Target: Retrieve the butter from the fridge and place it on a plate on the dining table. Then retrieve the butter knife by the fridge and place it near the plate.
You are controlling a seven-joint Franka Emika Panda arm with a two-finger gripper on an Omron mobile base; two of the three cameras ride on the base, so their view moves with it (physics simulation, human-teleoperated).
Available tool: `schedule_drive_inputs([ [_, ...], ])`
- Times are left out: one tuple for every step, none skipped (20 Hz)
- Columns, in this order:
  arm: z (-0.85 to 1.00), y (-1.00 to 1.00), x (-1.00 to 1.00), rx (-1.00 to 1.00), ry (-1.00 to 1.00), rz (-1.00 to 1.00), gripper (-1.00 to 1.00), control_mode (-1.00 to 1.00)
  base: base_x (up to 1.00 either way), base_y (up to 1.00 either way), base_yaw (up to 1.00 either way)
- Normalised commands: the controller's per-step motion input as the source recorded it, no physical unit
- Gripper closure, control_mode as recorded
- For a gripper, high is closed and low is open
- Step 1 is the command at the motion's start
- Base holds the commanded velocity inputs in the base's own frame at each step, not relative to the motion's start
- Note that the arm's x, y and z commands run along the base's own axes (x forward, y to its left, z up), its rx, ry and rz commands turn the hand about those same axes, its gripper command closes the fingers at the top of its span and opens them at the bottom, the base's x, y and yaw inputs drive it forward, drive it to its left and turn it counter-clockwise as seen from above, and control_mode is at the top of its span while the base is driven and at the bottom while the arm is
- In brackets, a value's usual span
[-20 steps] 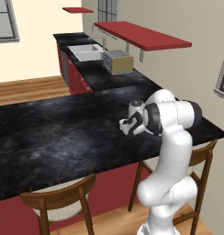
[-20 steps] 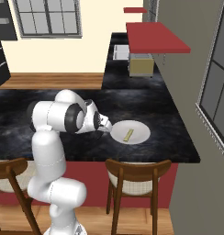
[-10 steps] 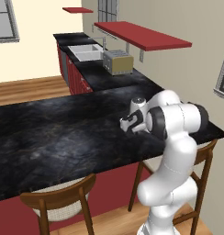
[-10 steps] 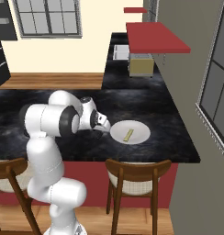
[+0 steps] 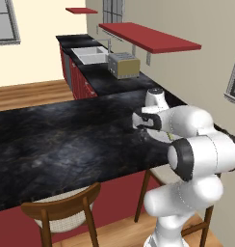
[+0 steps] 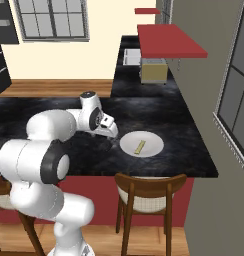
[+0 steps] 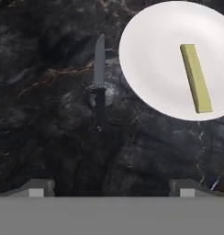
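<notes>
A black marble-look bench (image 5: 66, 140) with a dark red base stretches across the kitchen, and the white plate (image 7: 178, 50) lying on it serves here as the landmark.

In the hand view, the butter knife (image 7: 99, 85) lies flat on the bench just to the left of the plate, close to its rim but not touching it. Its grey blade points toward the top of that view and its dark handle toward the bottom, so it runs roughly alongside the plate's left edge. On the plate, right of its middle, lies the butter (image 7: 195, 78), a pale yellow-olive stick set almost parallel to the knife and tilted slightly.

The tool (image 7: 109, 186) hangs above the bench on the near side of the plate. Its two finger tips stand far apart at the bottom of the hand view, released, with nothing between them; the knife lies free ahead of them.

In the right base view, the white arm (image 6: 49, 135) reaches in from the left, and the tool (image 6: 111, 136) sits just left of the plate (image 6: 141, 144), with the butter (image 6: 139, 147) a thin stick near the plate's middle. A wooden chair (image 6: 149, 192) stands below the plate at the bench's edge. Beyond the plate, a toaster (image 6: 154, 71) sits on the far counter beneath a red shelf (image 6: 169, 41).
</notes>
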Motion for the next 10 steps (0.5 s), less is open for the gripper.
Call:
schedule_drive_inputs([
  [0.61, 0.00, -0.81, 0.00, -0.08, 0.00, -1.00, -1.00, 0.00, 0.00, 0.00],
  [0.40, 0.00, -0.89, 0.00, -0.12, 0.00, -1.00, -1.00, 0.00, 0.00, 0.00],
  [0.25, 0.00, -0.87, 0.00, -0.14, 0.00, -1.00, -1.00, 0.00, 0.00, 0.00],
  [0.26, 0.00, -0.96, 0.01, -0.14, 0.03, -1.00, -1.00, 0.00, 0.00, 0.00],
  [0.19, 0.00, -1.00, 0.06, -0.10, 0.05, -1.00, -1.00, 0.00, 0.00, 0.00],
  [0.24, 0.00, -0.99, 0.05, -0.07, 0.04, -1.00, -1.00, 0.00, 0.00, 0.00],
  [0.26, 0.00, -0.84, 0.04, 0.00, 0.09, -1.00, -1.00, 0.00, 0.00, 0.00],
  [0.26, 0.00, -1.00, 0.05, -0.05, 0.13, -1.00, -1.00, 0.00, 0.00, 0.00],
  [0.18, 0.00, -1.00, 0.03, -0.17, 0.13, -1.00, -1.00, 0.00, 0.00, 0.00],
  [0.14, 0.00, -1.00, 0.02, -0.23, 0.15, -1.00, -1.00, 0.00, 0.00, 0.00],
])
